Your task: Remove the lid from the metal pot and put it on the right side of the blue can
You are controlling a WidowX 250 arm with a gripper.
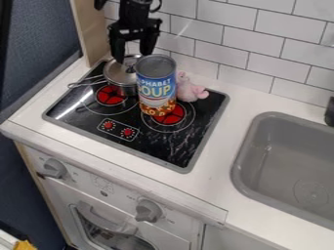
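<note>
The pincer (133,55) is open, its two fingers spread above the lid (117,73), which sits on the metal pot (125,90) at the far left of the stove (108,114). The likeliest trouble is the blue can (156,90): it stands right up by the pot, tall enough that the right finger, coming down a little off centre, could knock it and tip it over. If the pincer closes on the lid's rim or slips off the small knob, the lid may tilt, drop or drag the pot along by friction. The pot's handle (87,80) points out to the left, so a bump there could swing the pot round.

Carrying the lid rightward means getting it over or around the can; too low a lift would strike it. Then the pink toy (189,90) sits just right of the can, towards the far side, and a lid set down there could land tilted on it. Further right are the white tabletop (219,132) and the grey sink (287,161); overshooting could drop the lid into the basin.
</note>
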